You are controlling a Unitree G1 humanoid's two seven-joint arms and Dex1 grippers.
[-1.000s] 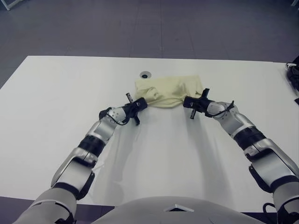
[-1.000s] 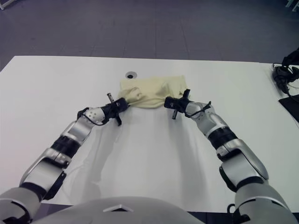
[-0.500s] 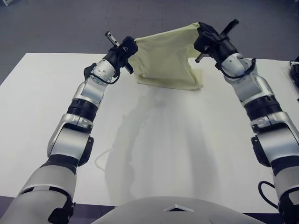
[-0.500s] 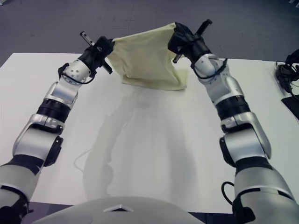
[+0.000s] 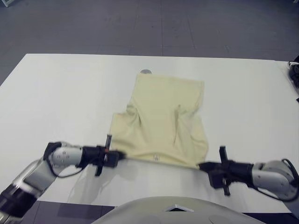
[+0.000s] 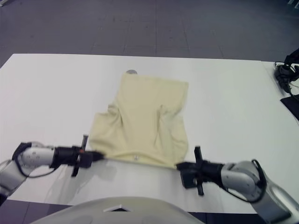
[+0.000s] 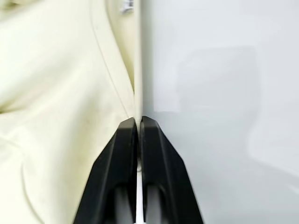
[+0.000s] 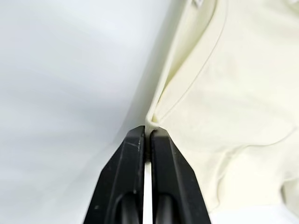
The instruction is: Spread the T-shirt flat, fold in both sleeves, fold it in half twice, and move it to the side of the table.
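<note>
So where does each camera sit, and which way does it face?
Left eye view: on the head, facing forward-down at the pale yellow cloth T-shirt on the white table; both forearms show.
Right eye view: its twin, same scene.
Left wrist view: on that wrist, along the left gripper pinching the T-shirt's edge.
Right wrist view: likewise, right gripper, same edge.

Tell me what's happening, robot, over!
Left gripper shut on T-shirt, near left corner. Right gripper shut on near right corner. T-shirt lying on table, partly spread, wrinkled. Small round port at its far edge.
</note>
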